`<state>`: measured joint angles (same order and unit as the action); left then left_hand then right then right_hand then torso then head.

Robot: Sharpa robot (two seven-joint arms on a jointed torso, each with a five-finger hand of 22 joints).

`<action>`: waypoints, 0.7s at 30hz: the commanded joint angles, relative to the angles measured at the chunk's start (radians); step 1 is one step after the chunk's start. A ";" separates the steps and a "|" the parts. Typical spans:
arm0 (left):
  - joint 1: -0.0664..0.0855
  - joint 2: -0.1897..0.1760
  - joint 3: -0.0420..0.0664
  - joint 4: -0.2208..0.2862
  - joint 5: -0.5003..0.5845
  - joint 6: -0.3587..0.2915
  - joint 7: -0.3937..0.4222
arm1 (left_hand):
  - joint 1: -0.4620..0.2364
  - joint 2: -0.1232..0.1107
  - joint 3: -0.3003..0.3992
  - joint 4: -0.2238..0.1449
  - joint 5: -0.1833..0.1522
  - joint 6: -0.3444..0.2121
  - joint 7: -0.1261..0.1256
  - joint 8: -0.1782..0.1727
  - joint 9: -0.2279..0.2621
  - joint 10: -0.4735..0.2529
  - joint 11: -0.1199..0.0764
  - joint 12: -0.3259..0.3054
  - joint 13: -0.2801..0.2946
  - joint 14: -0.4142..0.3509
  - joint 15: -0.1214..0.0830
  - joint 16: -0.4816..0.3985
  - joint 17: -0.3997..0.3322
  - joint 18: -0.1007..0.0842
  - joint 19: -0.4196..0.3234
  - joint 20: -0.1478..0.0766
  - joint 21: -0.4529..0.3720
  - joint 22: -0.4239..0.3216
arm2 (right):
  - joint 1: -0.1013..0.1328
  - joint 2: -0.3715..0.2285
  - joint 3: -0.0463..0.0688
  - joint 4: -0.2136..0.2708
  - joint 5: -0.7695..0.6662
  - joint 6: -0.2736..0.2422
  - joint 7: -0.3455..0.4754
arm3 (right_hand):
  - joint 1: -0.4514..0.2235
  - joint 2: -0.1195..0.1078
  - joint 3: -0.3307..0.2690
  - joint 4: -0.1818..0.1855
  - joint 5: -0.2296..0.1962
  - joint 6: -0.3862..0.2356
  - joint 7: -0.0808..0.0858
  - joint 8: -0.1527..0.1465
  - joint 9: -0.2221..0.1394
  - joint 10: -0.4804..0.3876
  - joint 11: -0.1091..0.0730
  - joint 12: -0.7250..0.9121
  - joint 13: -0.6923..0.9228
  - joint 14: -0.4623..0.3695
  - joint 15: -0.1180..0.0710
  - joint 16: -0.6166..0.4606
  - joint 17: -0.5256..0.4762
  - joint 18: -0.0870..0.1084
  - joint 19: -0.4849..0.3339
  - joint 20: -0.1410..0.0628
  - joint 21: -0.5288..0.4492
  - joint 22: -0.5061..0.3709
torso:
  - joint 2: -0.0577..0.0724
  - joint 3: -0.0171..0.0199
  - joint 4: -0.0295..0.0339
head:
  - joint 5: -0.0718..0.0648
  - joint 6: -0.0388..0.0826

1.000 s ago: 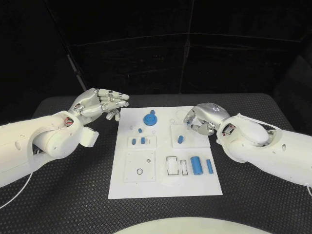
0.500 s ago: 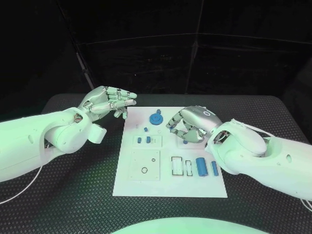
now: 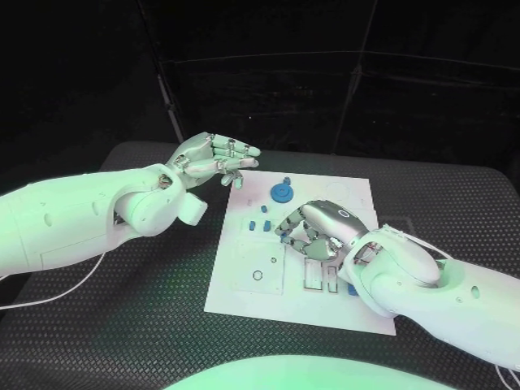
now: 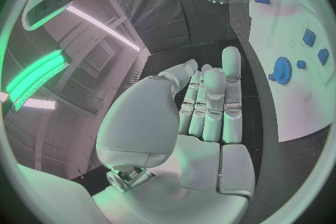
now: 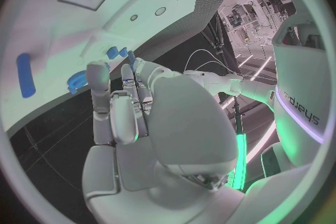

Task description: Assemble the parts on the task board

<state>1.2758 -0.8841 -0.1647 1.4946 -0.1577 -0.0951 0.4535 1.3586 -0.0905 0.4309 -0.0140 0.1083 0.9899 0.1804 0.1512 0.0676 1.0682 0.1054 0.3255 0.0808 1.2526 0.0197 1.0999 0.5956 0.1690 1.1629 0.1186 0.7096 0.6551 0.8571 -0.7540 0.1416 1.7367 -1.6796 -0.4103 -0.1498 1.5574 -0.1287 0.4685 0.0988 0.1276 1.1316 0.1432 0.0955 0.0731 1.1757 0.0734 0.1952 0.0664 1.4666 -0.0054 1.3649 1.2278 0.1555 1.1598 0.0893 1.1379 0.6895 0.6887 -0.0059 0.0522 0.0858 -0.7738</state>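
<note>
Two silver hands: right hand (image 3: 316, 231) curled low over white task board (image 3: 336, 309), holding a small blue peg; left hand (image 3: 214, 161) curled, empty. Risk: knocking small blue parts (image 3: 260, 227) underneath.

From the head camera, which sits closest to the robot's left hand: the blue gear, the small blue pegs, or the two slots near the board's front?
1. Blue gear, at the board's far edge, beside the left hand.
2. Small blue pegs, mid-board.
3. Slots, at the board's near edge.
</note>
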 commanded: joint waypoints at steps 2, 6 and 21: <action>0.002 0.009 0.001 -0.003 0.016 -0.001 0.003 | -0.007 0.003 -0.007 -0.003 -0.003 -0.002 0.005 0.003 -0.001 -0.007 0.001 0.004 0.002 -0.005 0.000 -0.008 -0.003 0.015 -0.005 0.001 -0.007 -0.001 | -0.019 0.020 0.000 -0.028 0.003 0.016 0.042 | -0.011 0.003 0.006 -0.004 0.007 0.002 0.005 -0.004 -0.001 0.006 0.002 -0.004 0.002 0.041 -0.004 0.004 -0.001 0.000 0.003 0.003 0.004 -0.002 | -0.001 -0.0002 -0.0003 | 0.022 -0.009; 0.002 0.015 0.001 -0.005 0.018 -0.001 0.002 | -0.007 0.003 -0.007 -0.003 -0.003 -0.002 0.005 0.003 -0.001 -0.007 0.001 0.004 0.002 -0.005 0.000 -0.008 -0.003 0.015 -0.005 0.001 -0.007 -0.001 | -0.036 0.037 0.000 -0.052 -0.005 0.017 0.050 | -0.013 0.002 0.007 -0.006 0.009 0.001 0.006 -0.005 -0.001 0.005 0.003 -0.005 0.002 0.041 -0.003 0.005 -0.001 0.000 0.003 0.004 0.004 -0.001 | -0.001 0.0014 -0.0014 | 0.037 -0.019; 0.002 0.024 0.001 -0.008 0.019 0.000 0.000 | -0.007 0.003 -0.007 -0.003 -0.003 -0.003 0.005 0.003 -0.001 -0.007 0.001 0.005 0.002 -0.006 0.000 -0.009 -0.005 0.015 -0.005 0.001 -0.008 -0.002 | -0.071 0.075 0.000 -0.094 -0.028 0.014 0.064 | -0.015 0.002 0.008 -0.007 0.011 0.001 0.006 -0.005 -0.002 0.005 0.003 -0.006 0.002 0.042 -0.003 0.006 0.000 0.000 0.003 0.004 0.005 -0.001 | -0.001 0.0014 -0.0030 | 0.069 -0.041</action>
<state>1.2765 -0.8619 -0.1645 1.4866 -0.1471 -0.0968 0.4512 1.3586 -0.0905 0.4280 -0.0169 0.1083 0.9899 0.1804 0.1512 0.0677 1.0683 0.1054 0.3255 0.0816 1.2527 0.0197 1.0951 0.5916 0.1691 1.1629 0.1186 0.7060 0.6538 0.7863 -0.6811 0.1408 1.6427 -1.6925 -0.3990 -0.1017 1.5535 -0.1249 0.4743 0.0930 0.1315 1.1316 0.1432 0.0955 0.0728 1.1774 0.0716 0.1914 0.0671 1.4666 -0.0054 1.3649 1.2279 0.1555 1.1598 0.0893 1.1379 0.6885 0.6872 -0.0047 0.0500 0.1541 -0.8136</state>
